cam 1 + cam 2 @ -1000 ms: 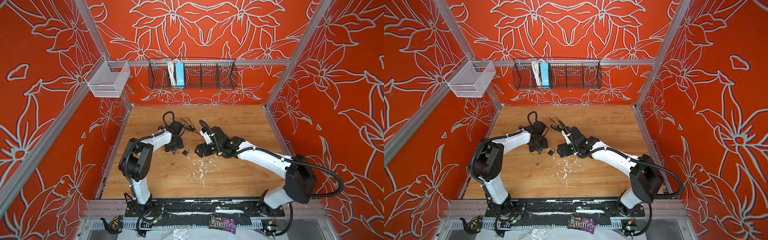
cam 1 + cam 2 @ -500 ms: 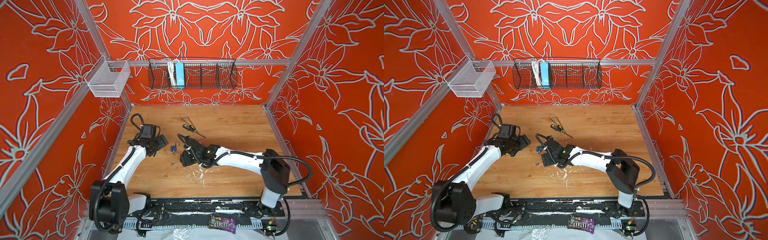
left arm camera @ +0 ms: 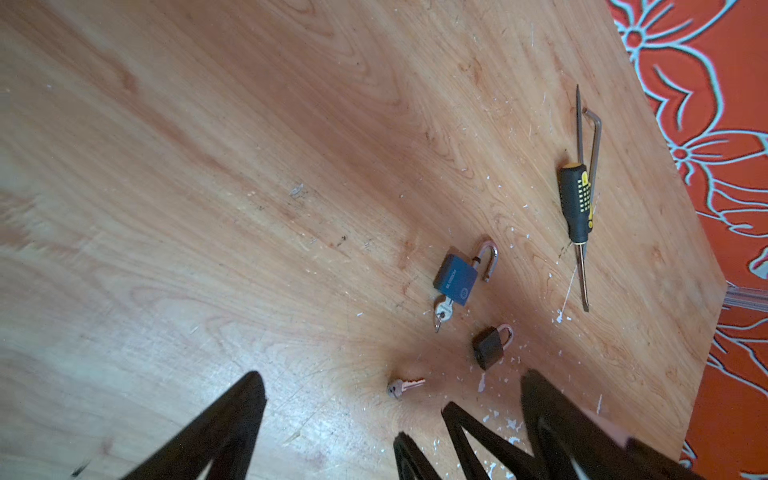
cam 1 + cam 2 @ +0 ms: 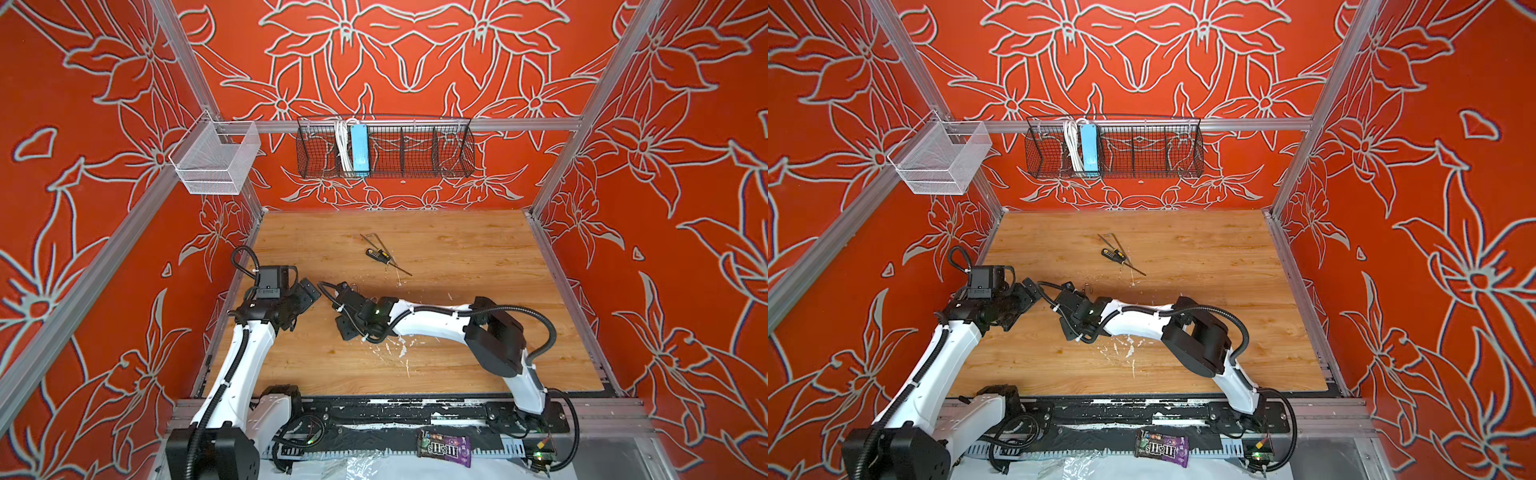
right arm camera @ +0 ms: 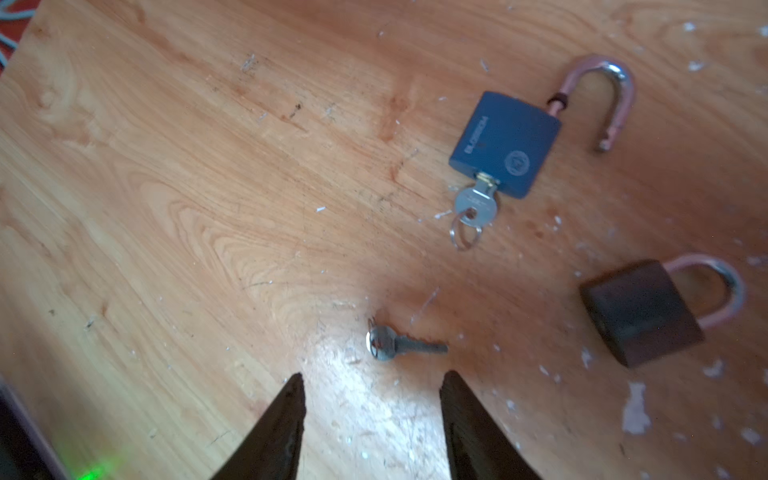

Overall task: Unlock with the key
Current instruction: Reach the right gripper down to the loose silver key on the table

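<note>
A blue padlock (image 5: 505, 145) lies on the wooden table (image 5: 208, 166) with its shackle swung open and a ringed key (image 5: 476, 208) in its keyhole. A smaller dark padlock (image 5: 640, 311) lies beside it, shackle shut. A loose small key (image 5: 399, 343) lies just ahead of my right gripper (image 5: 372, 376), which is open and holds nothing. My left gripper (image 3: 388, 378) stands wide open over the same loose key (image 3: 401, 388) and holds nothing. In both top views the right gripper (image 4: 338, 311) hides most of the locks; only a shackle (image 4: 354, 285) shows.
A yellow-and-black screwdriver (image 4: 376, 254) and a hex key (image 4: 374, 241) lie further back on the table. A black wire basket (image 4: 384, 145) hangs on the back wall and a white mesh basket (image 4: 216, 162) on the left rail. White flecks litter the table.
Both arms have left the table's middle: the left has drawn back to the left edge and opened wider, and the right has swung left and lower, its jaws narrowing. The blue padlock lies free.
</note>
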Controlling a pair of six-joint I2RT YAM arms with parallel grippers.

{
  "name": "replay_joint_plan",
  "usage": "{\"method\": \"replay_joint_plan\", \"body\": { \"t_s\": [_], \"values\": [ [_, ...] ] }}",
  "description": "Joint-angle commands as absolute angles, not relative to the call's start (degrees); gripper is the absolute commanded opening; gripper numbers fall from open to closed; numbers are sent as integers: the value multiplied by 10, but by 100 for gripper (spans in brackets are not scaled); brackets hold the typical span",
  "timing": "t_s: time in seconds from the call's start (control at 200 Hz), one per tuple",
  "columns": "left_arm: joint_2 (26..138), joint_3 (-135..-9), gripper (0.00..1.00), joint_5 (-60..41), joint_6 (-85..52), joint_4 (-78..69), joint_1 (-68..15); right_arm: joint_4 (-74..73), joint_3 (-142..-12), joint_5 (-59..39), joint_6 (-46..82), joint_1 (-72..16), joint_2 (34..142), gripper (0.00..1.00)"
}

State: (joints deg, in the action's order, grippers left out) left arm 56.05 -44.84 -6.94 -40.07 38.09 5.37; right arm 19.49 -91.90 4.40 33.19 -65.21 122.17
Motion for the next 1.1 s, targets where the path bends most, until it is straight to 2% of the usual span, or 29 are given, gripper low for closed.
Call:
{"method": "replay_joint_plan", "body": {
  "t_s": [0.0, 0.35, 0.746, 1.096],
  "values": [
    [537, -448, 97, -67, -415, 401, 60, 225, -955, 45, 304, -651, 1250, 51],
    [533, -435, 97, -78, -435, 384, 61, 219, -964, 35, 274, -651, 1273, 30],
    [520, -419, 98, -71, -457, 381, 62, 229, -984, 28, 268, -652, 1298, 25],
    [519, -411, 99, -88, -462, 369, 62, 225, -974, 51, 265, -652, 1275, 2]
  ]
}}
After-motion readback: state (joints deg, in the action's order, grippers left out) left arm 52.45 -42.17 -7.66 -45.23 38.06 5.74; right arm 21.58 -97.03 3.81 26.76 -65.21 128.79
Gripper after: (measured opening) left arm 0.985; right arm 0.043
